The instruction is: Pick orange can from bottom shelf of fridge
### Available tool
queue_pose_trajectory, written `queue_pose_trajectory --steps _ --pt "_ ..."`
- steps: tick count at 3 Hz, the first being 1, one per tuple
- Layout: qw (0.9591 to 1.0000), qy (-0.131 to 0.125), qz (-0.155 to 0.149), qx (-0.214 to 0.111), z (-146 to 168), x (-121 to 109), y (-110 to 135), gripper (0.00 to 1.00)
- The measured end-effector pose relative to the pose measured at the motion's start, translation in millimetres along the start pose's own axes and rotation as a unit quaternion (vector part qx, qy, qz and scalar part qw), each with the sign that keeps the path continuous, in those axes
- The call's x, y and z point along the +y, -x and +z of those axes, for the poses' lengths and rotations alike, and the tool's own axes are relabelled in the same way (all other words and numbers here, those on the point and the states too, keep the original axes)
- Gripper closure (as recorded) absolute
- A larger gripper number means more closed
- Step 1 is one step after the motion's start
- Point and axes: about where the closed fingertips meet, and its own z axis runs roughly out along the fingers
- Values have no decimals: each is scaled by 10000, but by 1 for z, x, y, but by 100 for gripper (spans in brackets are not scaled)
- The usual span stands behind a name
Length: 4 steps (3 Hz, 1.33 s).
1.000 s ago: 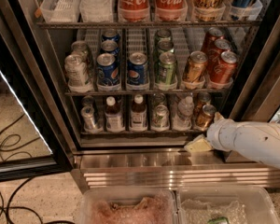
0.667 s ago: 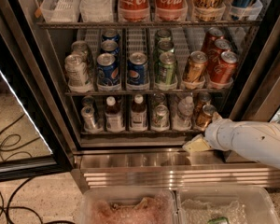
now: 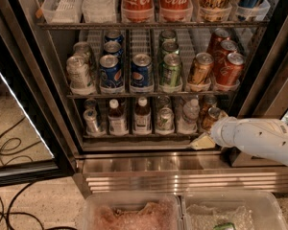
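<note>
Your gripper (image 3: 201, 141) sits low at the right end of the fridge (image 3: 53, 104). Its pale tip is down at the front rail of the bottom shelf (image 3: 134, 136), and the white arm (image 3: 261, 139) reaches in from the right. You cannot tell from this view how far the gripper is open, and nothing shows in its hold. The orange can (image 3: 212, 119) stands in the rightmost lane of that shelf, just above and a little right of the tip, with the wrist covering its lower right side. What is probably 1 more can (image 3: 207, 102) stands behind it in the dim back of the lane. To do the reach well, raise the tip clear of the rail first. Then go in level so the 2 sides of the gripper pass either side of the can at mid-body, not at the lid. Keep clear of the water bottle (image 3: 188, 113) in the next lane to the left and of the black door frame on the right, since that corner leaves little room. Close across the can's round body, then lift it out of its clear cup before drawing it back over the rail. The can is upright, with its long axis vertical and its silver lid facing up. Which way the pull tab points is too small to make out.
</note>
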Motion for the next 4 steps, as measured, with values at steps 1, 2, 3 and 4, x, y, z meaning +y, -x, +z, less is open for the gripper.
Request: queue_pose_trajectory --steps 1,2,3,4 --pt "10000 25 -41 20 8 -2 1 0" --pt "9998 -79 -92 175 18 -17 -5 0" --pt "9996 -125 -105 210 19 -21 -7 0" --pt "9989 -283 -40 375 18 -34 -18 0"
